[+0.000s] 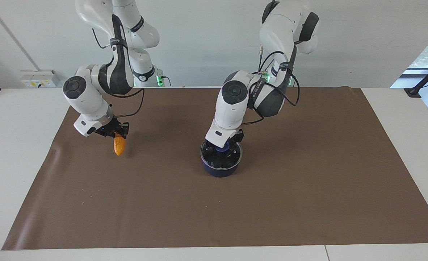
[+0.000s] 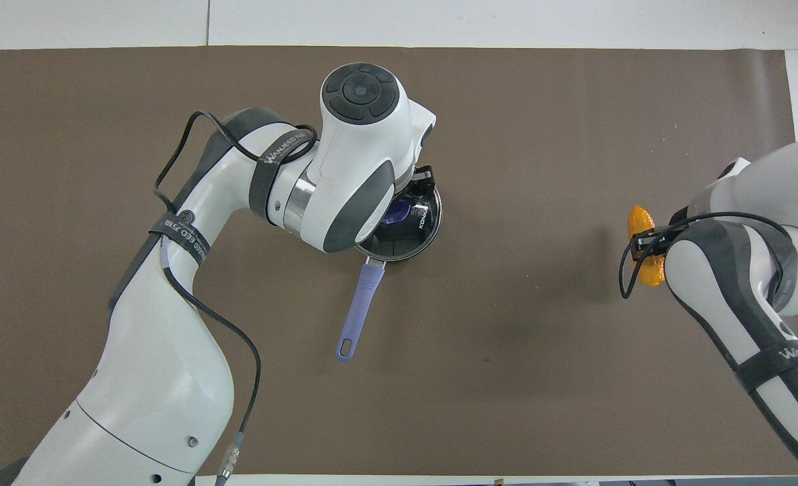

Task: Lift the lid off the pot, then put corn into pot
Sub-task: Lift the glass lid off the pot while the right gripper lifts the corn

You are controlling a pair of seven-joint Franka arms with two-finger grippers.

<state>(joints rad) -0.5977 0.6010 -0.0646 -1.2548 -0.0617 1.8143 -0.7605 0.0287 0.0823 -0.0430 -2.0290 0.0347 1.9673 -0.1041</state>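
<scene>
The dark blue pot (image 1: 219, 169) stands mid-mat. Its long handle (image 2: 362, 304) points toward the robots and is hidden in the facing view. The glass lid (image 1: 233, 156) sits on the pot. My left gripper (image 1: 223, 145) is down on the lid, fingers on either side of the blue knob (image 2: 395, 212). The lid (image 2: 412, 237) and pot rim (image 2: 437, 217) show partly under the left gripper (image 2: 404, 202) in the overhead view. My right gripper (image 1: 118, 133) is shut on the yellow-orange corn (image 1: 119, 146), which is held roughly level just above the mat toward the right arm's end. The corn (image 2: 639, 220) also shows at the right gripper (image 2: 645, 244).
A brown mat (image 1: 308, 188) covers most of the white table (image 1: 11, 145). A power strip (image 1: 38, 78) and a black clamp (image 1: 416, 90) sit at the table edge nearest the robots.
</scene>
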